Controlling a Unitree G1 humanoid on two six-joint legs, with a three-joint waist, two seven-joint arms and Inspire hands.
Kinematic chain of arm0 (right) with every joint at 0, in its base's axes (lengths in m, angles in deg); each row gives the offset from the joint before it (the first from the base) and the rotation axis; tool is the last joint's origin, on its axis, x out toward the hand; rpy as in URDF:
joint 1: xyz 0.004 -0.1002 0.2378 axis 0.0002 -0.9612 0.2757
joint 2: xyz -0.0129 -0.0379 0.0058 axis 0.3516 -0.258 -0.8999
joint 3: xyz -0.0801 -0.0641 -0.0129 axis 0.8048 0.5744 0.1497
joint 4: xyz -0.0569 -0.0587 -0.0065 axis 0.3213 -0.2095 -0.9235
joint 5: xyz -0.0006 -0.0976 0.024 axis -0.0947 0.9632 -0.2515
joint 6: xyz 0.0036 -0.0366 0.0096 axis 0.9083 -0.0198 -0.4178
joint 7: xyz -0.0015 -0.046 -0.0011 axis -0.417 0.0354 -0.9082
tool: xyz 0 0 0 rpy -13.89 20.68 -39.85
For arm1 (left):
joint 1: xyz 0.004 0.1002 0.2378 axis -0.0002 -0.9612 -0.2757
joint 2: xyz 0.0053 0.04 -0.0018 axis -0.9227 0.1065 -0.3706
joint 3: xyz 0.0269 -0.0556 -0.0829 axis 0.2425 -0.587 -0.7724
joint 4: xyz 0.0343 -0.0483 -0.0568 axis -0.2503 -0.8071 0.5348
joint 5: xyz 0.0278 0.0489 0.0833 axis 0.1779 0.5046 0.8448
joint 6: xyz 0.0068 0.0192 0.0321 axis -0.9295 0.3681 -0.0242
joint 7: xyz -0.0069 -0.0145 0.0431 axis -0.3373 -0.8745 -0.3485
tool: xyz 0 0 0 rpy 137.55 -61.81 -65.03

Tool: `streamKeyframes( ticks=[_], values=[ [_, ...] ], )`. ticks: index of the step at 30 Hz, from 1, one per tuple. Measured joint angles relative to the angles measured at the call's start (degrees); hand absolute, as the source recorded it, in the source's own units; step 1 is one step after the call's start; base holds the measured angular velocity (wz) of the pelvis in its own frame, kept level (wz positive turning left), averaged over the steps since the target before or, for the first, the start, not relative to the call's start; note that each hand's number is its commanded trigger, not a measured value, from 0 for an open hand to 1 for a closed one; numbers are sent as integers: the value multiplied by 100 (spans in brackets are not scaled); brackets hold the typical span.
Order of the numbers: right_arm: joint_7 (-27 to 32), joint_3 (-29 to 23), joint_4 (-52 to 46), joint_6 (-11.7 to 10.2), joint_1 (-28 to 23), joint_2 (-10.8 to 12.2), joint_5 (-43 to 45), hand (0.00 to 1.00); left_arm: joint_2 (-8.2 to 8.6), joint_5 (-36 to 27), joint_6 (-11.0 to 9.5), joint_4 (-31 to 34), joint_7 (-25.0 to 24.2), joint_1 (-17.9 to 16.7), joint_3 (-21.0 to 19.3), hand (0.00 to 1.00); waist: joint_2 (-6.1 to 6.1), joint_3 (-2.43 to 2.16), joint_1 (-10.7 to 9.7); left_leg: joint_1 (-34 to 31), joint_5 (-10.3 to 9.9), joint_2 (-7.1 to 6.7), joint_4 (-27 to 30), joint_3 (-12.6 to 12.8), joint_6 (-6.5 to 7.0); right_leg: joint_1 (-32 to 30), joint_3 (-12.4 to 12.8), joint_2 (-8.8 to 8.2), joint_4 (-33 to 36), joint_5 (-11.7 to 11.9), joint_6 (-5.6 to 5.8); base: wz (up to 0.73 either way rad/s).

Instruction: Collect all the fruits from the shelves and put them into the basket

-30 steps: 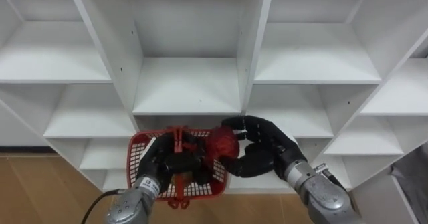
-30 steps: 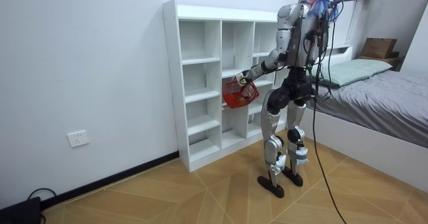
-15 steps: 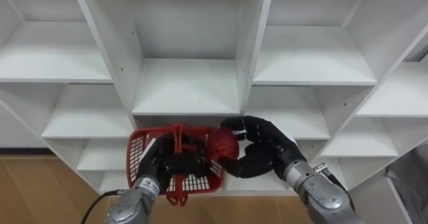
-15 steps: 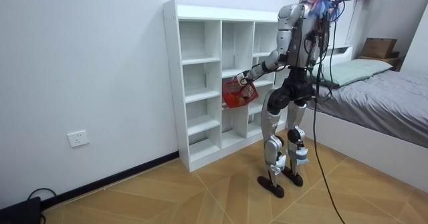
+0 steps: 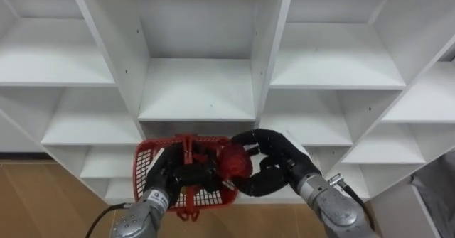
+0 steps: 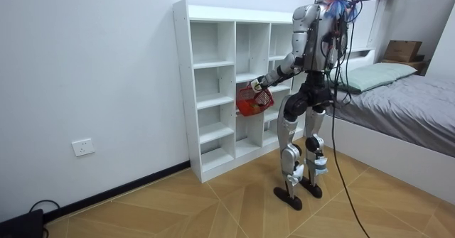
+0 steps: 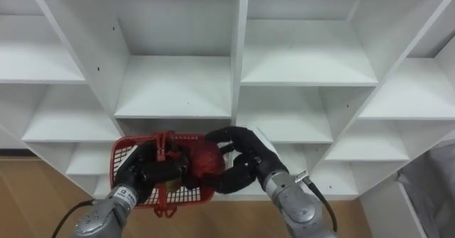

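I stand facing a white closet (image 5: 199,89) of open shelves. My left hand (image 5: 179,175) is shut on the handles of a red mesh basket (image 5: 151,168), held in front of the lower middle shelf. My right hand (image 5: 274,168) is curled round a red fruit (image 5: 233,163) at the basket's right rim, over its opening. In the room view the basket (image 6: 249,103) hangs at waist height before the shelves. What else lies in the basket is hidden by my hands.
The closet's shelves (image 7: 306,53) around my hands are bare. Wooden floor (image 5: 43,202) lies below on the left. A bed (image 6: 405,103) stands at the room view's right, behind me.
My right hand has carried the red fruit a little left and down, further over the basket's rim. The basket stays about where it was.
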Motion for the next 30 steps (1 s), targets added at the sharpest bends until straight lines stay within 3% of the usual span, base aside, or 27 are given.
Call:
streamKeyframes(
  ticks=[13,30],
  values=[
    [-85,116,52,0,-187,-41,1273,100,51,0,-122,197,-144,39,3,100,8,5,42,13,0,-19,-39,44,0,-15,78,50,-20,0,0,-1],
    [-85,113,53,0,-244,-33,1349,100,50,0,-125,201,-192,39,3,100,-31,-25,33,46,0,-15,-35,92,0,-14,149,51,-9,1,-1,-2]
  ],
)
